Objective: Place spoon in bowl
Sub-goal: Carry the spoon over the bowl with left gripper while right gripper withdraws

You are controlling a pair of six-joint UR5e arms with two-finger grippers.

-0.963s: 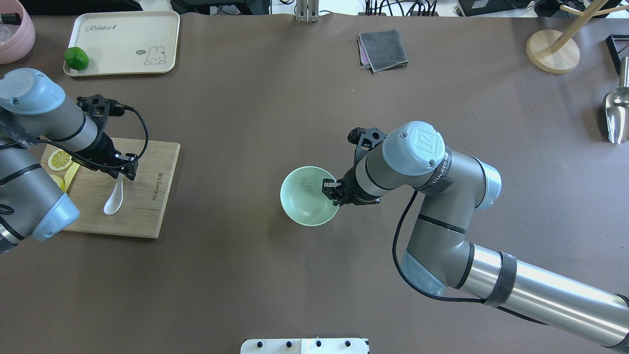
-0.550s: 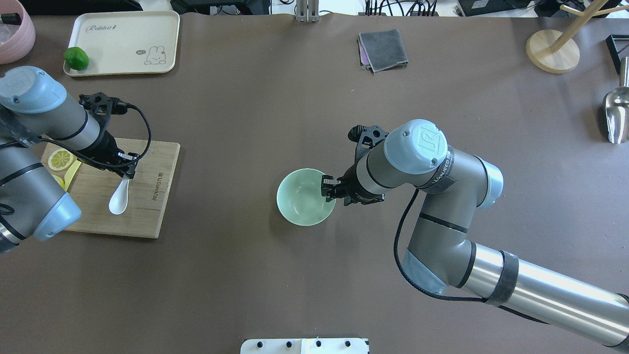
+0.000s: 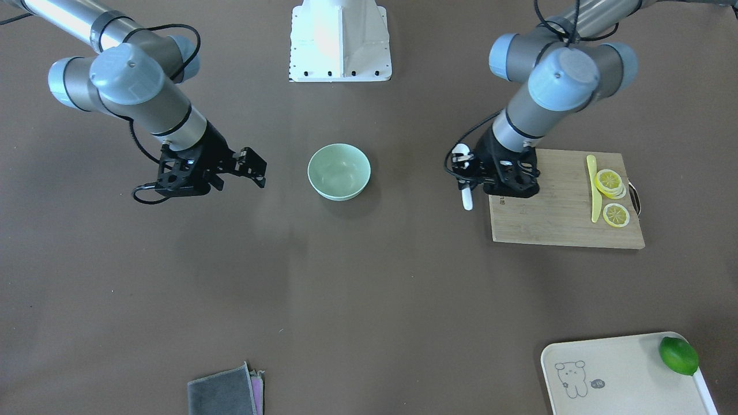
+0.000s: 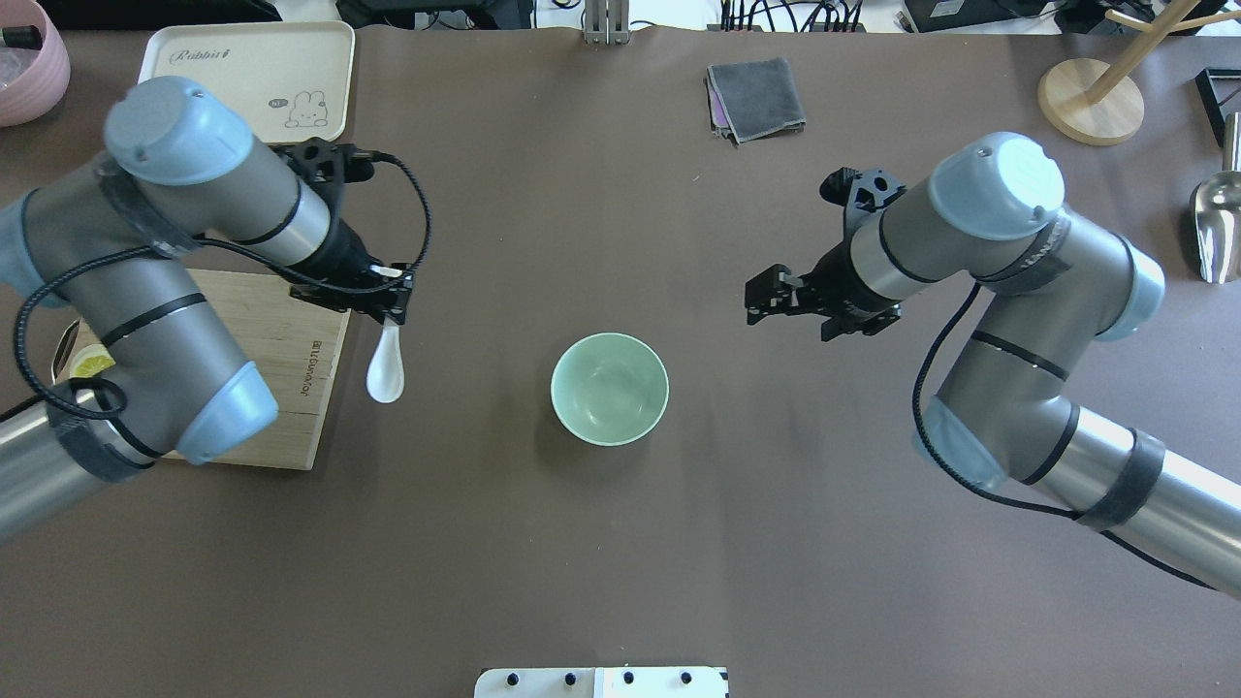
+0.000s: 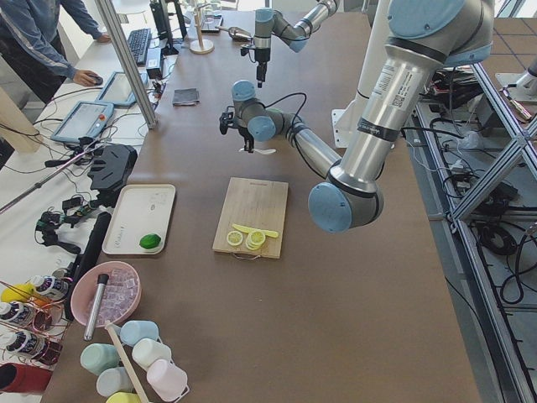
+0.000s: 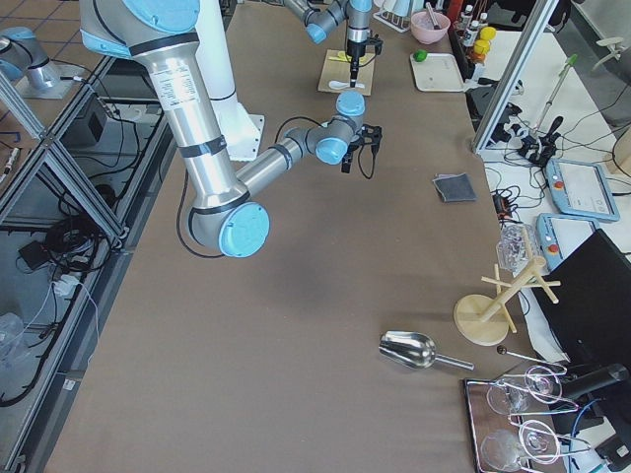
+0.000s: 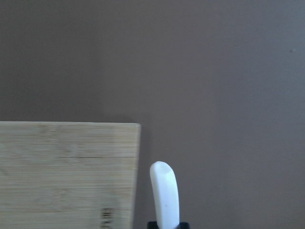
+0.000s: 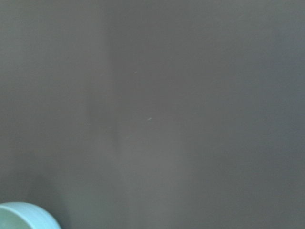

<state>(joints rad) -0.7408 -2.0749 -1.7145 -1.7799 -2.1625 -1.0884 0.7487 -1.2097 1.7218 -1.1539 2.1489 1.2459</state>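
Pickup is complete: the left gripper [image 4: 393, 302] clamps the spoon [image 4: 385, 364] by its handle, scoop projecting beyond the jaws — transfer remains, the empty bowl [image 4: 609, 388] lying between them and the parted jaws of the right gripper [image 4: 761, 295].

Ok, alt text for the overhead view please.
The left gripper holds a white soup spoon by its handle, between the wooden cutting board and the empty mint-green bowl. The right gripper hangs open, clear of the bowl.

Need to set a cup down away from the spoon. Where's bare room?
Bare table lies between the bowl and the base plate, and between the bowl and the grey cloth. Crowded: beside the cutting board, where the left gripper holds the spoon.
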